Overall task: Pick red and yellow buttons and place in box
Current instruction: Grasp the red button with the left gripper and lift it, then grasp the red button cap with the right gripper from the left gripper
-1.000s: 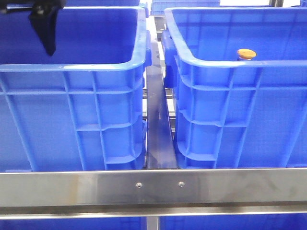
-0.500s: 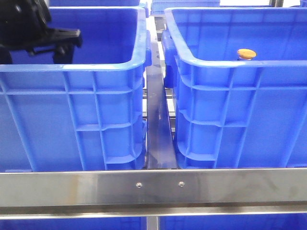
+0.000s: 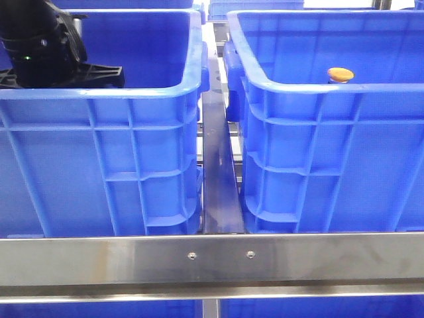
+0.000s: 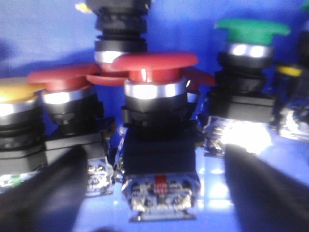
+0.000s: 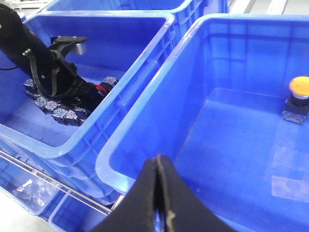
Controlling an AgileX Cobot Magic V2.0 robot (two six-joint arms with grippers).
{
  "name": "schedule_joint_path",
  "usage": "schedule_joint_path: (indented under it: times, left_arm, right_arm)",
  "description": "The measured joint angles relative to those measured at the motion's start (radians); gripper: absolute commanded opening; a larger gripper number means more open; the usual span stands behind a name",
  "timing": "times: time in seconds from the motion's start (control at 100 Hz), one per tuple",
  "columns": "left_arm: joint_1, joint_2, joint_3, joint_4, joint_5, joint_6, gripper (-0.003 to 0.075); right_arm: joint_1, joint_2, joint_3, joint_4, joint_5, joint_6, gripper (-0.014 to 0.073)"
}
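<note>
My left gripper (image 4: 157, 193) is open, low inside the left blue crate (image 3: 99, 93), its fingers (image 4: 48, 193) either side of a dark red button (image 4: 157, 63) that stands upright on the floor. Another red button (image 4: 63, 77) and a yellow one (image 4: 14, 92) stand beside it. In the front view only the left arm (image 3: 40, 53) shows above the rim. My right gripper (image 5: 158, 166) is shut and empty above the near rim of the right crate (image 5: 145, 125). A yellow-orange button (image 5: 300, 84) stands on that crate's floor, and shows in the front view (image 3: 340, 73).
A green button (image 4: 251, 31) and several more buttons are clustered in the left crate (image 5: 120, 82). A steel rail (image 3: 212, 258) crosses in front of both crates, with a narrow gap between them. More blue bins (image 5: 29, 193) lie below.
My left arm has dropped deeper into the left crate and shifted right. The yellow-orange button in the right crate has not moved.
</note>
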Motion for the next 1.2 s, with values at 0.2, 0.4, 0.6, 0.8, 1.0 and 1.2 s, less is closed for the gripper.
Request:
schedule_joint_path:
  times: [0.2, 0.4, 0.6, 0.8, 1.0, 1.2]
  left_arm:
    - [0.0, 0.001, 0.0, -0.002, 0.0, 0.012, 0.0108]
    - [0.0, -0.021, 0.0, -0.009, 0.034, 0.078, 0.0041]
    - [0.0, -0.142, 0.0, -0.123, 0.062, 0.305, 0.004]
    - [0.0, -0.263, 0.0, -0.392, 0.132, 0.712, 0.004]
    - [0.0, -0.32, 0.0, -0.692, 0.279, 1.011, 0.004]
    - [-0.005, -0.325, 0.0, -0.885, 0.357, 1.126, 0.004]
  right_arm:
    - [0.0, 0.0, 0.0, 0.0, 0.0, 0.0, -0.0064]
    - [0.0, 0.0, 0.0, 0.0, 0.0, 0.0, -0.0064]
    - [0.0, 0.0, 0.0, 0.0, 0.0, 0.0, -0.0064]
    - [0.0, 0.0, 0.0, 0.0, 0.0, 0.0, -0.0064]
    - [0.0, 0.0, 0.0, 0.0, 0.0, 0.003, -0.0064]
    - [0.0, 0.0, 0.0, 0.0, 0.0, 0.003, -0.0064]
